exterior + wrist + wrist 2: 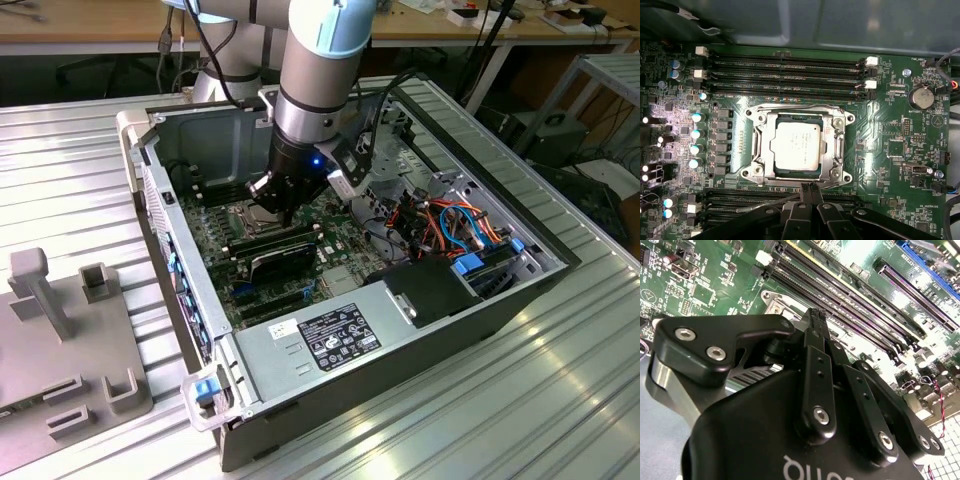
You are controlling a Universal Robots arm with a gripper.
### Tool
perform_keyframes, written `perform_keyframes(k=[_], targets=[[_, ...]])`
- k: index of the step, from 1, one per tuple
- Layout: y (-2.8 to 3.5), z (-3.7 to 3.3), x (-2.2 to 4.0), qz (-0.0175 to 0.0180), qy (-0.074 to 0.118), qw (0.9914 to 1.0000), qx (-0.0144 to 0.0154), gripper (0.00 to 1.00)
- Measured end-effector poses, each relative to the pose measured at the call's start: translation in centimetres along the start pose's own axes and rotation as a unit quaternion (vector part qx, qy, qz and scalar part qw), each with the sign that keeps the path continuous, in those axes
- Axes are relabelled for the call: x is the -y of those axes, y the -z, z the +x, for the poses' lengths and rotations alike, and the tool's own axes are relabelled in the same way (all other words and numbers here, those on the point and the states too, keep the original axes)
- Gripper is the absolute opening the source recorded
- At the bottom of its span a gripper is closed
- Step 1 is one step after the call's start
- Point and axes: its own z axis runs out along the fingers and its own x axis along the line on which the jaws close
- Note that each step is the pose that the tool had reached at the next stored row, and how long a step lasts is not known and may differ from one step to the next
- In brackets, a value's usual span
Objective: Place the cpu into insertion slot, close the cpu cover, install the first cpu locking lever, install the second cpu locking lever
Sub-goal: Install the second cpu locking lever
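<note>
Dull silver square cpu [799, 146], framed by metal cpu cover [836, 131]

Memory slots [790, 67] flanking cpu cover [800, 145]

Arm and claw [283, 203] blocking most of insertion slot [243, 214] in exterior view; cpu too small to tell there. In second wrist view, claw body covering cpu and most of cpu cover [771, 301]; only corner showing. In first wrist view, claw fingertips [809, 189] overlapping cover's near edge; claw base running off picture edge. Locking levers' latching hard to tell.
</note>
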Motion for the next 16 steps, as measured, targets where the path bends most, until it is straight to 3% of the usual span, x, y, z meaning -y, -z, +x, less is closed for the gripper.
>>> perform_keyframes(k=[5,16], targets=[[-0.02,0.08,-0.01,0.0,0.0,1.0,0.0001,0.11],[-0.59,1.66,-0.2,0.0,0.0,1.0,0.0,0.11]])
